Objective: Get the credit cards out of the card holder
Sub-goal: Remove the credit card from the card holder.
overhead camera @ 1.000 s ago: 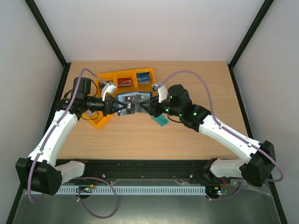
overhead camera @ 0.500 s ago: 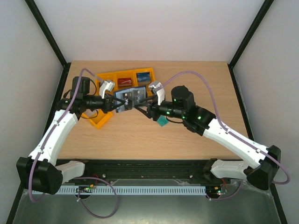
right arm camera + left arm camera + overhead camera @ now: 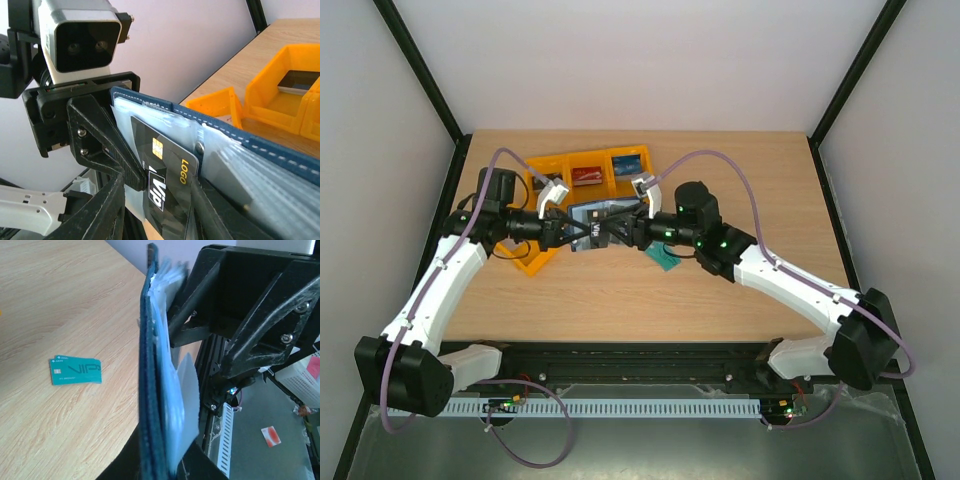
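Note:
The navy card holder point(image 3: 598, 222) is held open above the table, between the two grippers. My left gripper point(image 3: 570, 232) is shut on its left edge. In the left wrist view the card holder point(image 3: 150, 365) stands edge-on, with pale clear sleeves fanned to the right. My right gripper point(image 3: 622, 231) is open at the holder's right side. In the right wrist view its fingers point(image 3: 107, 210) straddle a black VIP credit card point(image 3: 167, 175) that sits partly out of a clear sleeve. Two overlapping teal cards lie flat on the table.
Orange bins point(image 3: 552, 166) stand at the back left, holding a red card point(image 3: 586, 176) and a blue card point(image 3: 628, 166). They also show in the right wrist view point(image 3: 270, 107). The teal cards lie under my right arm.
My right gripper has moved left and closed in on the card holder, so its fingers now sit either side of the black card. My left gripper still holds the holder, which has shifted slightly.

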`<action>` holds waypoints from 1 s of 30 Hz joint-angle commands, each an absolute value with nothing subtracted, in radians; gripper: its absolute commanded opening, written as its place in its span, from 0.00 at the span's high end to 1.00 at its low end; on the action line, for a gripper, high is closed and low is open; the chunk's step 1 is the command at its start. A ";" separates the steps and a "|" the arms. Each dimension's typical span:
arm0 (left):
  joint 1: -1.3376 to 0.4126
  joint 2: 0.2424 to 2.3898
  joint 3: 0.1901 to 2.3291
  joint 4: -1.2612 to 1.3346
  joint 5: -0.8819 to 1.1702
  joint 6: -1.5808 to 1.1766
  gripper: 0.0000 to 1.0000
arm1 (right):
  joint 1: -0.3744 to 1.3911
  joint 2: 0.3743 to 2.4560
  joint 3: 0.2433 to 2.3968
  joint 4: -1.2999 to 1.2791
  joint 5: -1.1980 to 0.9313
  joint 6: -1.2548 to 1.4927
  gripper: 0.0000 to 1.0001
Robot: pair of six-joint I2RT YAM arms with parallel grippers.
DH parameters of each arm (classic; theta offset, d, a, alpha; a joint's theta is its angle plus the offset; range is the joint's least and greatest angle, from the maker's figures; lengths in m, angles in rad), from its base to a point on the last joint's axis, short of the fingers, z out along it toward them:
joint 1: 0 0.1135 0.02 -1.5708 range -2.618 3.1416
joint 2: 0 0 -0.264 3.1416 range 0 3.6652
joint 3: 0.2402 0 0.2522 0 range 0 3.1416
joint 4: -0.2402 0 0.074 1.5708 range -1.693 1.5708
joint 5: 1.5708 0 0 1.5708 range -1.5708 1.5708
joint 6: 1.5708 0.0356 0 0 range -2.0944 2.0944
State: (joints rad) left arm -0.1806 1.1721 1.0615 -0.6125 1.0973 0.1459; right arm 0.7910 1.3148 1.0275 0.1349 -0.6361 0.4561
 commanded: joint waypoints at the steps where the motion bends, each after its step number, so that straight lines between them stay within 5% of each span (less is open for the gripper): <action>1: -0.190 1.157 1.102 -0.669 1.180 0.231 0.98 | 0.778 1.314 0.981 0.219 -0.662 0.466 0.62; 12: -0.197 1.155 1.114 -0.726 1.215 0.303 0.98 | 0.779 1.389 0.969 0.287 -0.825 0.474 0.56; 20: -0.197 1.161 1.086 -0.684 1.213 0.262 0.98 | 0.787 1.399 0.956 0.400 -0.924 0.499 0.98; 30: -0.184 1.160 1.053 -0.622 1.214 0.188 0.91 | 0.750 1.288 0.898 0.259 -0.799 0.433 0.98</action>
